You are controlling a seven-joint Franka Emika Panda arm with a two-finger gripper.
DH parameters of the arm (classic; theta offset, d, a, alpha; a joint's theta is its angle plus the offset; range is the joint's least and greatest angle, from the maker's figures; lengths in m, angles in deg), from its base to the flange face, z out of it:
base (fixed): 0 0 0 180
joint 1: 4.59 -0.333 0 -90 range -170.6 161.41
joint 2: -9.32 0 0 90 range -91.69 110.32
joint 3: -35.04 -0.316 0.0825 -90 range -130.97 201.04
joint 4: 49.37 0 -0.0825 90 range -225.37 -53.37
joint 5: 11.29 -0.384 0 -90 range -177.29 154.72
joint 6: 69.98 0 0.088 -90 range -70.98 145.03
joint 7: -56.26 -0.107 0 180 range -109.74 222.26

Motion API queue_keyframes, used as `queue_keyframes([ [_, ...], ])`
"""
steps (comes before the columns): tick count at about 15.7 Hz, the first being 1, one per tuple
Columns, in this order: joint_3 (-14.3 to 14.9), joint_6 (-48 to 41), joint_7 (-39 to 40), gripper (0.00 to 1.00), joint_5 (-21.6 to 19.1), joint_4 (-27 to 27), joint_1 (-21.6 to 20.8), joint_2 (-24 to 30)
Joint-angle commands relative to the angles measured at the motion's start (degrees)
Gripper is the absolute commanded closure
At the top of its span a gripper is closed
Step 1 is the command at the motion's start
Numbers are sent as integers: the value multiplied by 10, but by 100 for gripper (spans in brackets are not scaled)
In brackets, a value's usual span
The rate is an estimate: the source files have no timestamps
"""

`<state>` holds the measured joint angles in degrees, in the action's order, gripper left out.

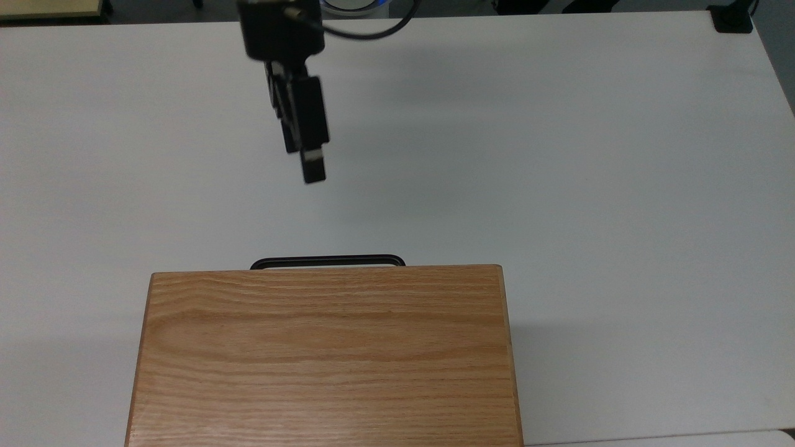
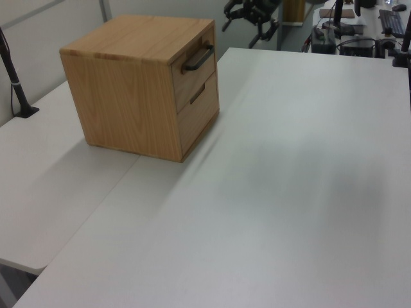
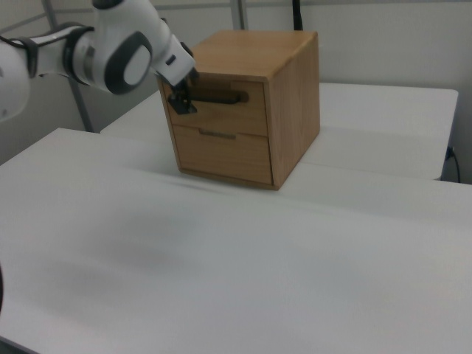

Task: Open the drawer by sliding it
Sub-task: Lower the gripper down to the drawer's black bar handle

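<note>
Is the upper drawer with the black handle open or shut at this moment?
Shut. The drawer front sits flush with the cabinet face, and the gripper is apart from the handle.

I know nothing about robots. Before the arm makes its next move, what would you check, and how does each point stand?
1. Drawer shut, flush with the cabinet: ok, ready to be slid.
2. Handle free to be gripped: ok.
3. Hand open: ok.
4. Hand at the handle: not ok; in the top view it hangs over the table, apart from the handle.
5. Hand level with the handle: cannot tell.
</note>
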<state>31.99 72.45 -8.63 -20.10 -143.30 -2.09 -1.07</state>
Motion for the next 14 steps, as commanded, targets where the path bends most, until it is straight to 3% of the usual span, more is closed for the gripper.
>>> queue_keyframes([
  [1,2,35,-63,10,-34,58,-3,-64],
  [4,2,83,-70,42,-52,64,-3,-86],
  [10,-1,102,-76,45,-54,97,-7,-130],
  [14,-2,102,-74,58,-51,94,-8,-137],
])
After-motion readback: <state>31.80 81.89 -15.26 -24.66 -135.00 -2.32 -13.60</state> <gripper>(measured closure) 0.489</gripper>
